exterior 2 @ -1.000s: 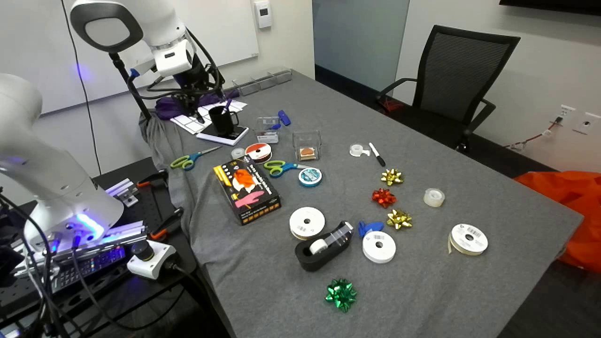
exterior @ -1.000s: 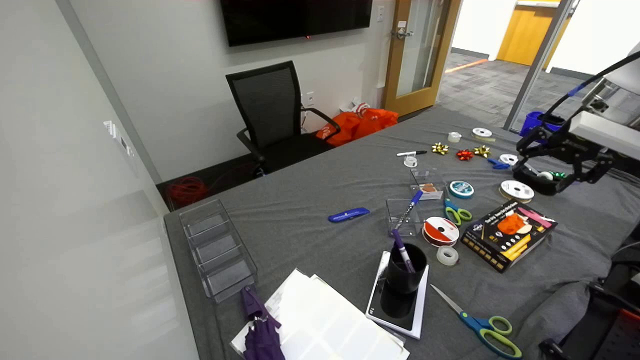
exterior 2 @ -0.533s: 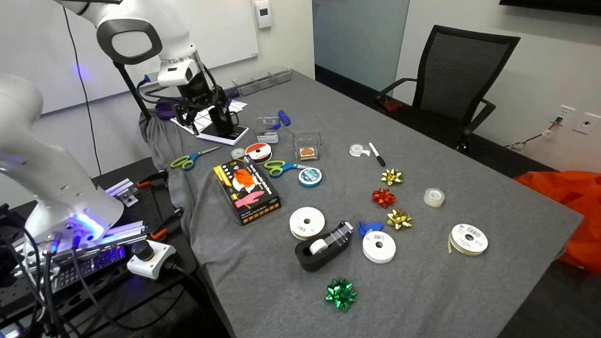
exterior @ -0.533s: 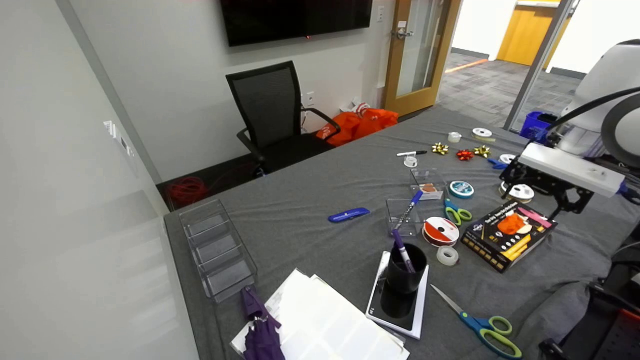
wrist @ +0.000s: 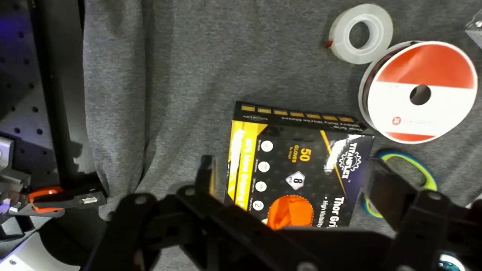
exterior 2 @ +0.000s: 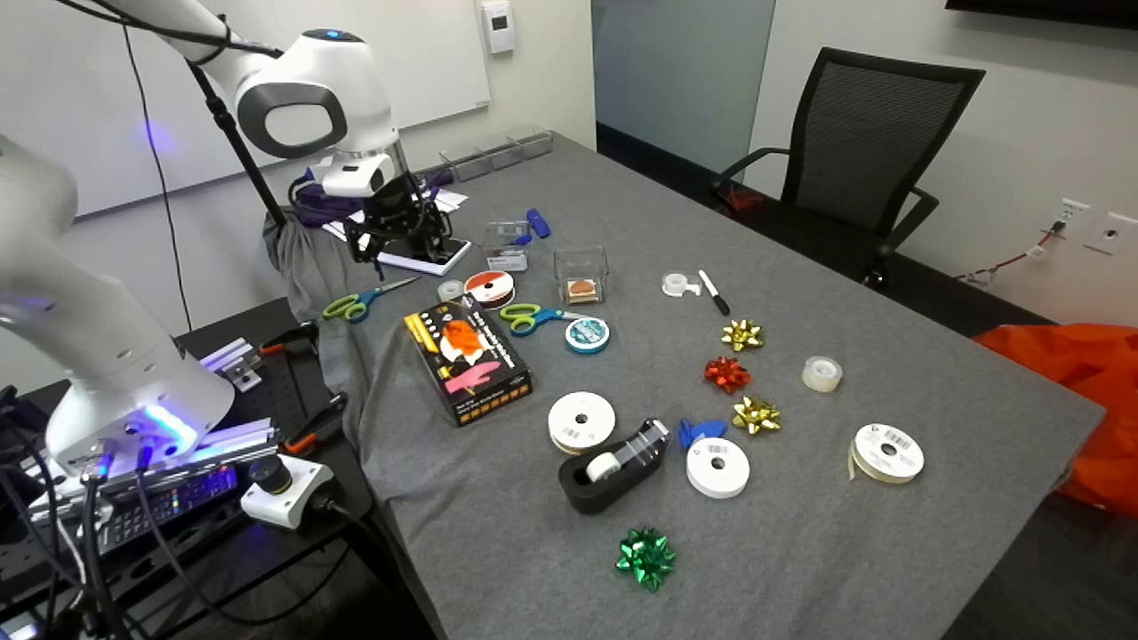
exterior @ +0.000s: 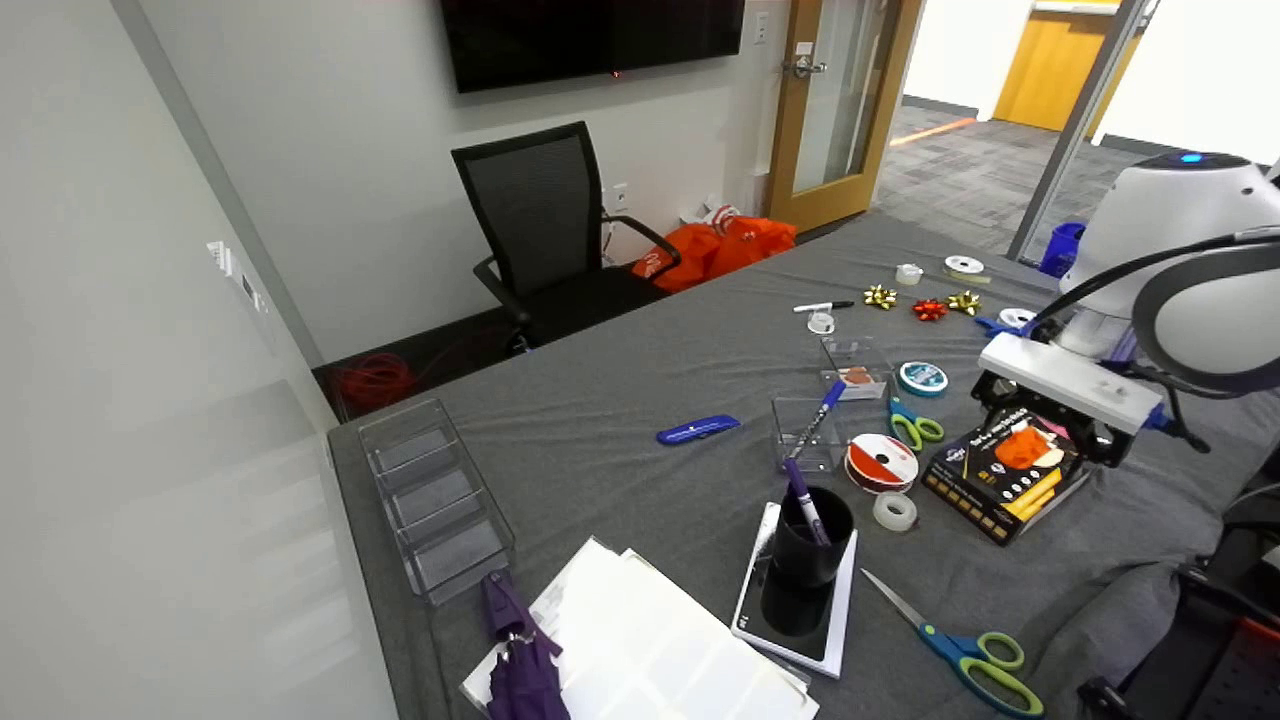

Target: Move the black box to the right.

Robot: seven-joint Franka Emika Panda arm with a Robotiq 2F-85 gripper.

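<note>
Your gripper point(wrist: 293, 178) hangs, jaws apart, the black box point(exterior 2: 467, 358) beneath it. You're likely aligning the grasp; next, lower and squeeze.

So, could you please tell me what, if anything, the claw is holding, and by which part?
Nothing: the claw is open and apart from the black box.

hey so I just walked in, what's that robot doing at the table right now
A robot arm hovers its open end effector over the black glove box, which it is meant to move to the right. In the wrist view, its fingers show toward opposite sides of the box, but it hasn't gripped anything yet. The box lies flat on the grey cloth, with a red-and-white spool close to one corner.
</note>
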